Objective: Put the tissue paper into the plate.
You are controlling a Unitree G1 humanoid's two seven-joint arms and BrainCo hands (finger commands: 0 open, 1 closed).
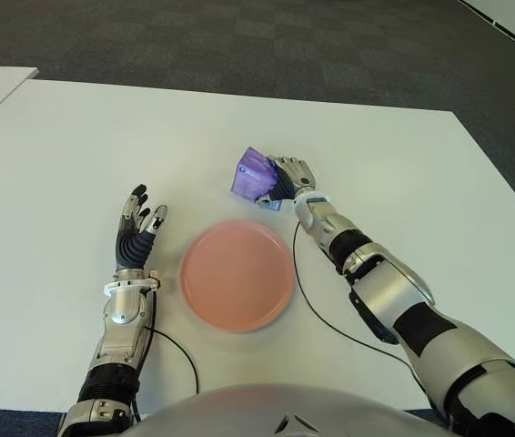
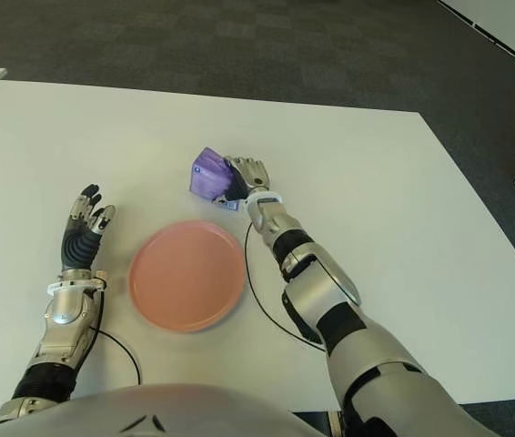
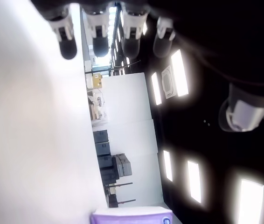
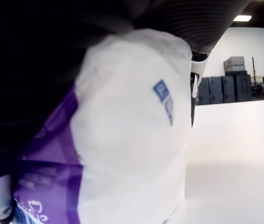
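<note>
My right hand [image 1: 292, 175] sits just above the middle of the head view, and its fingers are wrapped tight around the tissue paper [image 1: 255, 175], a soft purple and white pack. In my right wrist view the pack [image 4: 122, 140] fills almost the whole picture, pressed against my palm, so I think my hold is good. I cannot tell if the pack is touching the white table [image 1: 421, 182] or is lifted a little. The pink plate [image 1: 237, 274] is lower in the picture, near my body, and it has nothing in it. The pack is just past the plate's far rim, not over it yet. To do this step well, I should keep my fingers squeezed, lift the pack so it does not bump the rim, bring it toward me until it is over the middle of the plate, then lower it and let go. My left hand [image 1: 136, 232] shows left of the plate with its fingers spread and holding nothing.
</note>
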